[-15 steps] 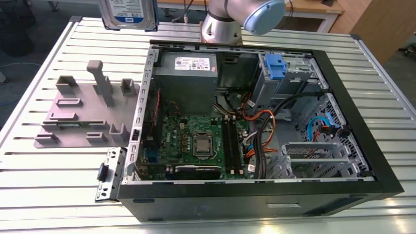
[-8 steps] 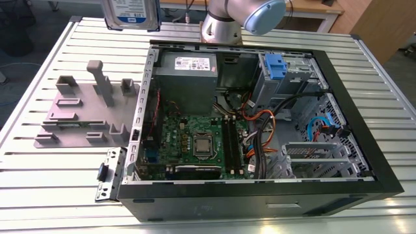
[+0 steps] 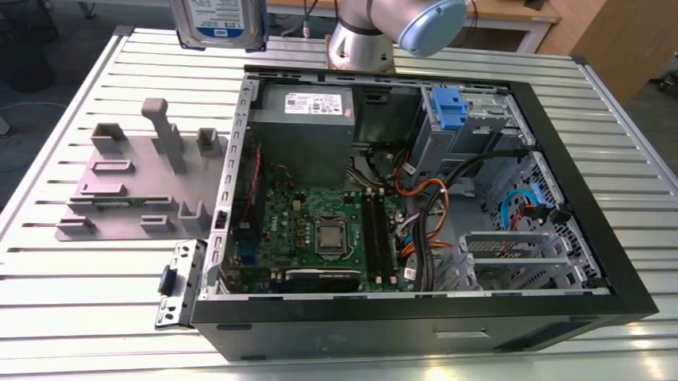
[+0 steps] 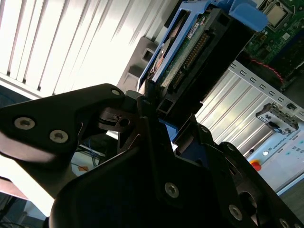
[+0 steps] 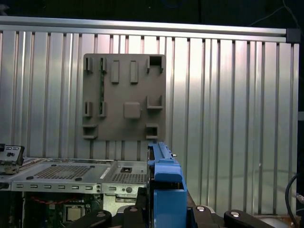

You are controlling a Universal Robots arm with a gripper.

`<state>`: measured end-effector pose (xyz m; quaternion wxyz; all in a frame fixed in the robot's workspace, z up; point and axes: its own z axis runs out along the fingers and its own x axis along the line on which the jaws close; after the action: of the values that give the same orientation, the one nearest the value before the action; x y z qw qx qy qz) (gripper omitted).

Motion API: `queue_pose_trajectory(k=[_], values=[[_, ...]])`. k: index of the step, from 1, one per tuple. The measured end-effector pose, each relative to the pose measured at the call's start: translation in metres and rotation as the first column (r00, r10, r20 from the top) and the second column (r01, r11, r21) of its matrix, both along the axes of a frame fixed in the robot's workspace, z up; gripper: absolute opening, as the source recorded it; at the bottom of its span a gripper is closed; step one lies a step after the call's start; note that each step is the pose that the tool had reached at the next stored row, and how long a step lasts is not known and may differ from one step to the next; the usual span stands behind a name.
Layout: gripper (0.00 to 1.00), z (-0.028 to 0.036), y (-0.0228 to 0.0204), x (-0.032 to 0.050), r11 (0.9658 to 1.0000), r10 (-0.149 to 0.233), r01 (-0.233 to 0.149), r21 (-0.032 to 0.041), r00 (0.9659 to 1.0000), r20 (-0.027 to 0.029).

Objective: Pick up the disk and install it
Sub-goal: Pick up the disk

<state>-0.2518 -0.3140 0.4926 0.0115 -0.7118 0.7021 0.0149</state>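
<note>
A: Where is the disk [image 3: 217,22]?

B: It is up in the air, well clear of the table [image 3: 85,302]. It hangs outside the computer case [image 3: 424,333], off the case's far corner on the exterior view's left, with its label facing that camera.

A: And the gripper [image 4: 164,114]?

B: In the second wrist view its black jaws are clamped on one end of the disk, blue frame [image 4: 247,14] included. In the first wrist view the disk is seen edge-on, held between them.

A: What is the surface like?

B: The table is ribbed silver metal, its slats catching bright light. The case lies on it with one side open, showing a green circuit board [image 3: 317,230] and coloured wires [image 3: 424,206].

A: Anything beside the case?

B: A grey stand [image 3: 138,182] lies flat just beside it on the exterior view's left, posts pointing up.

A: And the room?

B: The arm's base [image 3: 360,48] stands past the far side of the case. Beyond that there is wooden furniture [image 3: 604,40], and a grey floor [image 3: 32,135] below the table's edge.
</note>
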Motion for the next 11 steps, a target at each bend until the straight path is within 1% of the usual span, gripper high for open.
queue_pose_trajectory(k=[11], values=[[0.36, 0.0000, 0.0000, 0.0125, 1.0000, 0.000, 0.000, 0.0000, 1.0000, 0.0000]])
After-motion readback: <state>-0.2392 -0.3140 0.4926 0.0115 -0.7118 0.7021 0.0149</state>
